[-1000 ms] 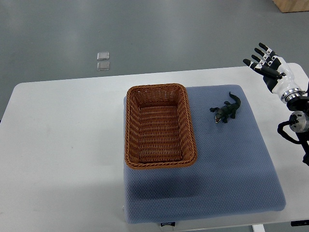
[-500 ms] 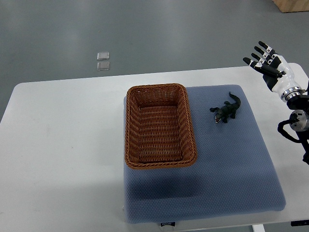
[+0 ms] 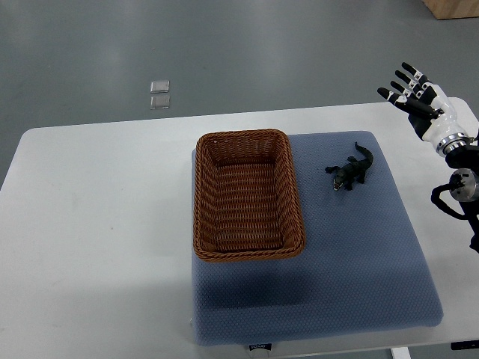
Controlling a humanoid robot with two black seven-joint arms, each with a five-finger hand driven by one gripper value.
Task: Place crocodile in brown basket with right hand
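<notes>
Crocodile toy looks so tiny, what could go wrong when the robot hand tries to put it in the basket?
1. The crocodile is small and lies flat on the soft blue mat, so the right robot hand, open and well off to the side, might pinch mat or miss.
2. Its thin tail sticks out, so a grip there may slip.
3. The brown basket has raised walls, so a low carry could bump the rim and drop the toy outside.

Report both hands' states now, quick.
Right hand: open, fingers spread, holding nothing, off to the right of the crocodile.
Left hand: not in view.
</notes>
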